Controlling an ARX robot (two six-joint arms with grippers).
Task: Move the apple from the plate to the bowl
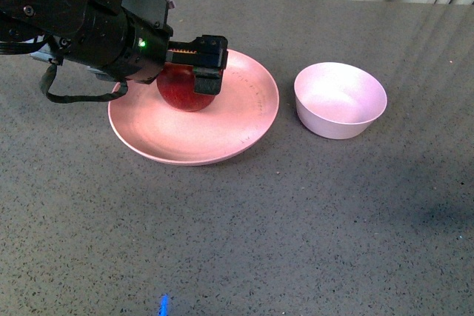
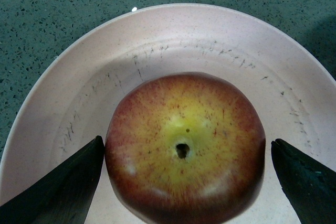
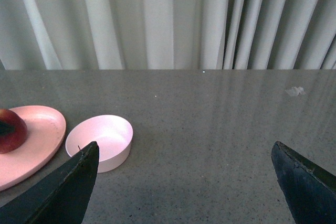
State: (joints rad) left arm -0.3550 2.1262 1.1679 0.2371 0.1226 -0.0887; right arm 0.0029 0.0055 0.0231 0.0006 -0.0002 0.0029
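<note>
Apple (image 1: 182,94) sits far left on the plate (image 1: 222,127), with the bowl (image 1: 340,100) just right of it on the bench (image 1: 296,227). Left jaws straddle the apple, spread, not clamped; right jaws gape wide.

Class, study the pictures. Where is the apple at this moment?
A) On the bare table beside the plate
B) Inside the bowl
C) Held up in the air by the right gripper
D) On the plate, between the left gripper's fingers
D: the apple rests on the plate with the left gripper open around it, one finger on each side. The bowl stands apart from them.
</note>
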